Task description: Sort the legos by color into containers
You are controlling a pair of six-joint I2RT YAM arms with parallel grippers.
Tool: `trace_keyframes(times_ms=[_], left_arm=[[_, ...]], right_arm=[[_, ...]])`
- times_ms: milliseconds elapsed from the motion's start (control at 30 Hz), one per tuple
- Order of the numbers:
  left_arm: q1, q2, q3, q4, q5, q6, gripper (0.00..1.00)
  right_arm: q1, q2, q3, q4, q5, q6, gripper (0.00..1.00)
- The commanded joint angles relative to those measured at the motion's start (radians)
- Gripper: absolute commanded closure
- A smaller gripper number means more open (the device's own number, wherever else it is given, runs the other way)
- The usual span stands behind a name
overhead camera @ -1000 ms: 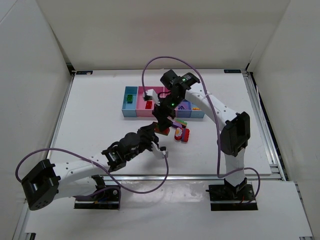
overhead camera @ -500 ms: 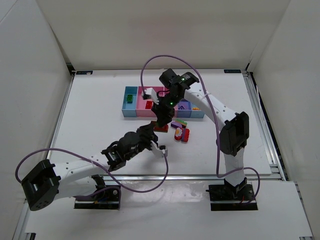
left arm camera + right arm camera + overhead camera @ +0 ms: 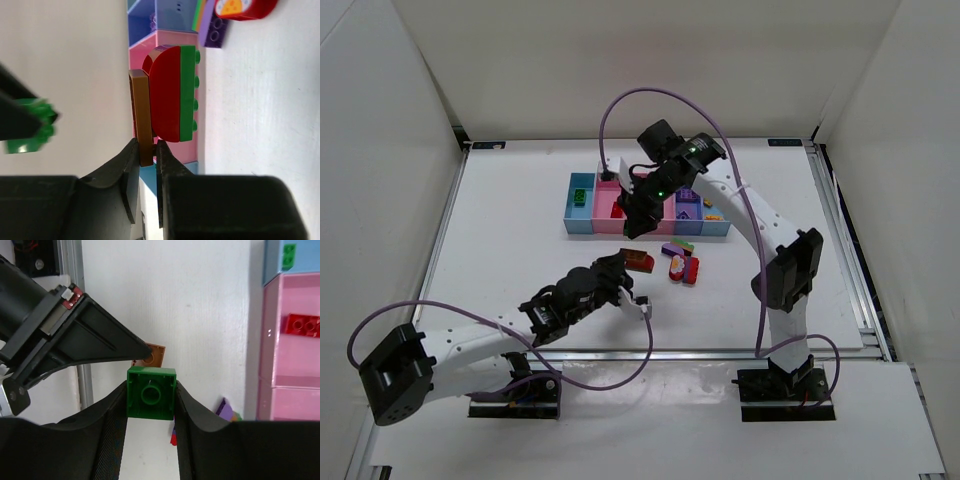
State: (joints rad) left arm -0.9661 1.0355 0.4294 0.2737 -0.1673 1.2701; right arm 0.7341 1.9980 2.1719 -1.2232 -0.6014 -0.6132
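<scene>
White tabletop (image 3: 520, 230), plain white walls (image 3: 650, 60) on 3 sides, metal rails (image 3: 442, 232) L/R, even light

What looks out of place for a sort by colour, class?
The left end effector pinches a lump of joined bricks: brown plate, red piece and green plate stuck together. Mixed colours cannot be sorted as one.

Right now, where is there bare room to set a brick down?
Bare: the table left of the bins, and a patch between the loose bricks and the near edge. Crowded: in front of the bins, where the left pincer holds a brick stack and the right pincer a green brick.
</scene>
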Motion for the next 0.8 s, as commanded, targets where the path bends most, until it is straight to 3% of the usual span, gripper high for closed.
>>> trace_keyframes(times_ms=[0, 167, 433, 767], left_arm=[[-0.006, -0.038, -0.004, -0.040, 0.022, -0.023, 0.90], [-0.008, -0.057, -0.003, -0.067, -0.011, -0.049, 0.90], [-0.019, -0.129, 0.042, -0.162, -0.080, -0.158, 0.90], [-0.033, -0.169, 0.060, -0.234, -0.112, -0.238, 0.90]], right_arm=[[0.007, -0.002, 0.061, 0.034, -0.015, 0.004, 1.00], [0.007, 0.076, 0.124, 0.079, 0.011, 0.032, 1.00], [-0.002, 0.295, 0.377, 0.151, 0.025, 0.096, 1.00], [-0.036, 0.398, 0.379, 0.476, 0.046, 0.251, 1.00]])
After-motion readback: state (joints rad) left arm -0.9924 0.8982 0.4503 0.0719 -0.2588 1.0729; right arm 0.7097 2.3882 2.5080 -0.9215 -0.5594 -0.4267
